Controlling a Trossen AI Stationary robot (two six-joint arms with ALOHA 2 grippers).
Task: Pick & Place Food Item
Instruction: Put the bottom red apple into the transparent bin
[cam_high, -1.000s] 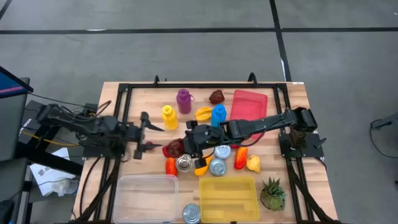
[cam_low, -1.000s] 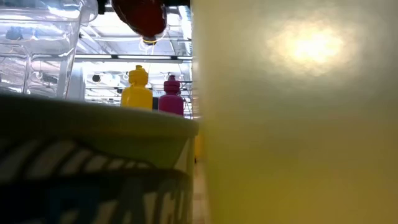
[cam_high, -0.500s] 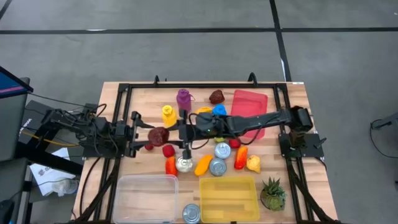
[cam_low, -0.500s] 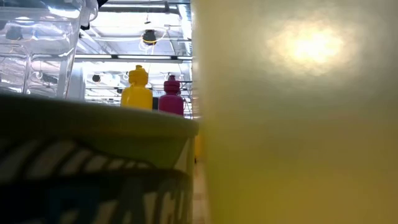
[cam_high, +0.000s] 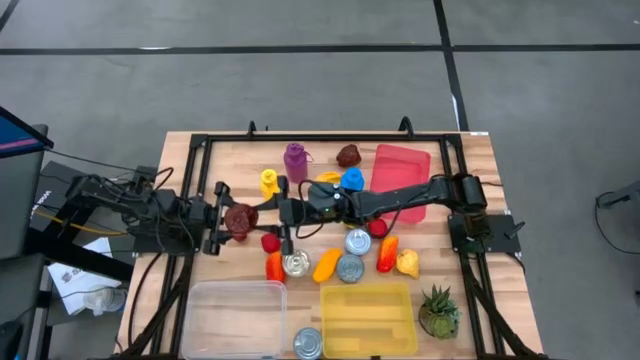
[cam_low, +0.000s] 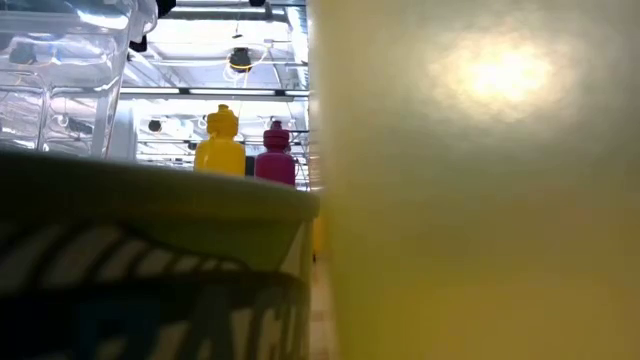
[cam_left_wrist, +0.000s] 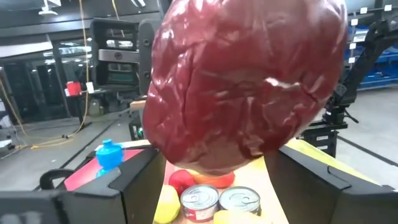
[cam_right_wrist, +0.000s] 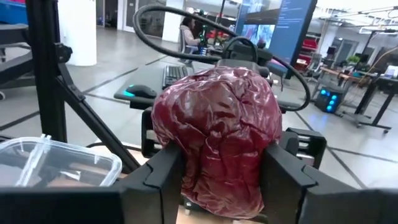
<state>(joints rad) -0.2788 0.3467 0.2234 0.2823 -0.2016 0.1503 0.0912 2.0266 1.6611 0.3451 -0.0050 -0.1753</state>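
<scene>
The food item is a dark red lump of meat (cam_high: 240, 220), (cam_right_wrist: 214, 134), (cam_left_wrist: 242, 81). It hangs over the table's left part between my two grippers. My right gripper (cam_high: 264, 214), (cam_right_wrist: 224, 183) reaches in level from the table's right and is shut on the meat. My left gripper (cam_high: 214, 217), (cam_left_wrist: 211, 183) faces it from the table's left, open, with one finger on either side of the meat's near end. Whether those fingers touch the meat, I cannot tell. My right gripper pinches the meat by its two sides (cam_right_wrist: 186, 158) between its two fingers (cam_right_wrist: 283, 174). The fingers come level from the table's right. The meat is lifted clear of the table and sticks out past the fingertips toward my left gripper.
Yellow (cam_high: 270, 182), purple (cam_high: 295, 160) and blue (cam_high: 352, 178) bottles and a red tray (cam_high: 402, 160) stand behind. Cans (cam_high: 350, 267), peppers and small fruit lie under the right arm. A clear box (cam_high: 233, 318), a yellow box (cam_high: 367, 320) and a plant (cam_high: 438, 312) line the near edge.
My right gripper has carried the meat toward the table's left edge and tipped up from slanting down to level. My left gripper drew back toward the left edge and sank a little, then kept still. The meat now sits between the left fingers.
</scene>
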